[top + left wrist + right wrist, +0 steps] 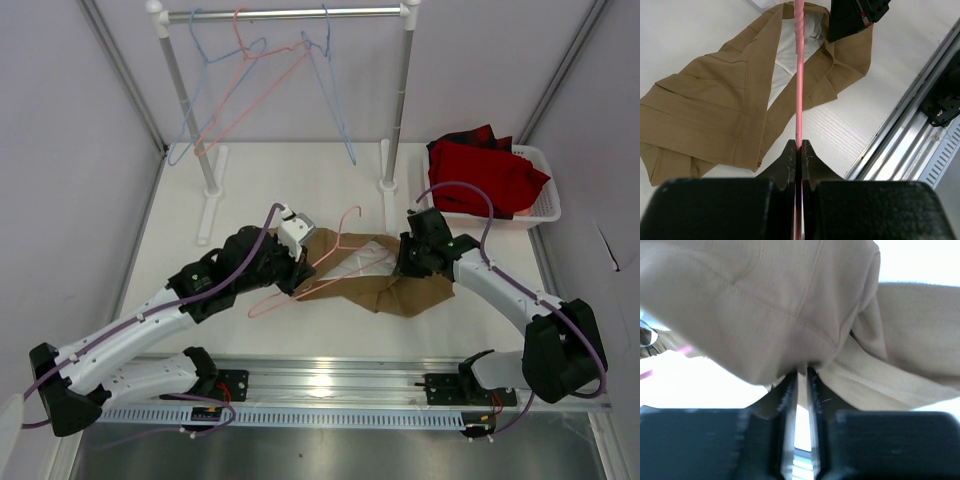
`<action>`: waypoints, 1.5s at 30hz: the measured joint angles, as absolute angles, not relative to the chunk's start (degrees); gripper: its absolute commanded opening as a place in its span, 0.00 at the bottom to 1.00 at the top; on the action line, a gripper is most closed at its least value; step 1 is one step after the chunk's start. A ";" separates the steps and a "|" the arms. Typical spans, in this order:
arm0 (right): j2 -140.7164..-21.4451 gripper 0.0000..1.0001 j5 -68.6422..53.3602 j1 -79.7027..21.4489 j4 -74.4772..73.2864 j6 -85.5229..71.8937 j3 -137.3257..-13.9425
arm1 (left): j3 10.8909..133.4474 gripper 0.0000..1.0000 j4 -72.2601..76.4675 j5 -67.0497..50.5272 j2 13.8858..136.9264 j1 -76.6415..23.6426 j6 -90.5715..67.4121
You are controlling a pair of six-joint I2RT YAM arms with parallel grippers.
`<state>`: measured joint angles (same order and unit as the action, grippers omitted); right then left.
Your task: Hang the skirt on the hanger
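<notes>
The left gripper has its jaws pressed together on the thin wire of the salmon-pink hanger; the wire runs straight ahead from the fingertips and passes over the tan-brown skirt; the skirt lies crumpled on the white table, ahead and to the left of that gripper in its wrist view, with its pale lining showing; the right gripper sits at the skirt's far end, opposite the left one; its jaws stand a narrow slit apart with a fold of cloth bunched at their tips; whether they pinch it cannot be told.
</notes>
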<state>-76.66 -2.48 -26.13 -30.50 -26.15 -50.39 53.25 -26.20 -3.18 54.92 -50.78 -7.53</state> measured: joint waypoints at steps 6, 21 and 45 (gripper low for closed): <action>-73.49 0.29 2.28 -29.30 -32.18 -26.55 -50.39 | 53.25 0.00 -25.43 -3.18 55.16 -50.78 -7.53; -69.67 0.26 8.19 -39.33 -28.95 -26.92 -52.42 | 53.25 0.00 -25.34 -3.18 55.16 -50.78 -7.51; -75.05 0.24 11.14 -32.16 -23.22 -24.32 -49.69 | 53.17 0.00 -26.72 -3.46 55.13 -50.78 -7.44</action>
